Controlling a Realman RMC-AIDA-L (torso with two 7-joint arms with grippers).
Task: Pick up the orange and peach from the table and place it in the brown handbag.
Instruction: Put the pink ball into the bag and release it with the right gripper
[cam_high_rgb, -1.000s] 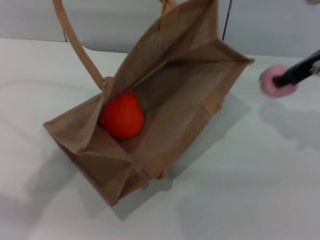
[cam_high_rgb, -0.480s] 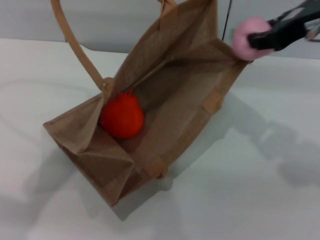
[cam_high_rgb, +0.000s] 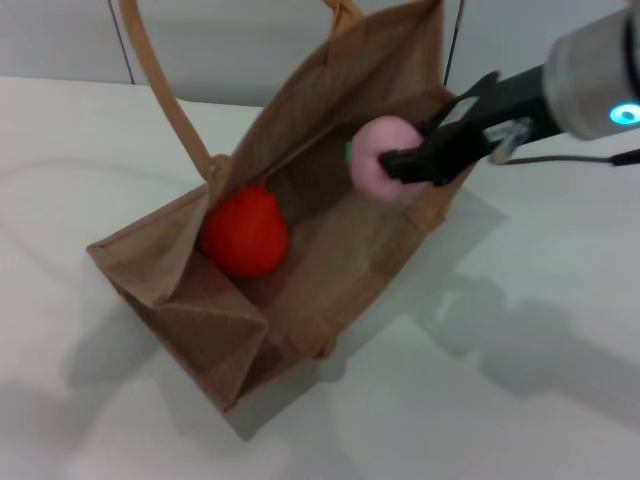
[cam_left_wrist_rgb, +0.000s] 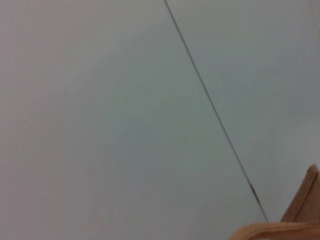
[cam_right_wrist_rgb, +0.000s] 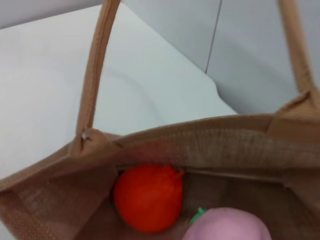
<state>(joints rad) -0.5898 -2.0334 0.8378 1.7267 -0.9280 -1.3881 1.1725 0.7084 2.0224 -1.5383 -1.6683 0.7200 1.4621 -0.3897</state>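
Observation:
The brown handbag stands open in the middle of the white table, its mouth towards me. The orange lies inside it against the left wall; it also shows in the right wrist view. My right gripper is shut on the peach and holds it above the bag's open mouth, near the right rim. The peach also shows in the right wrist view, with a green stem mark, beside the orange. My left gripper is out of view; the left wrist view shows only a wall and a bit of bag strap.
A bag handle loops up at the back left; a second handle shows in the right wrist view. White table surrounds the bag. A pale wall runs behind.
My right gripper has lifted the peach off the table at the right and carried it left and forward, from beside the bag's far right corner to over its open mouth.

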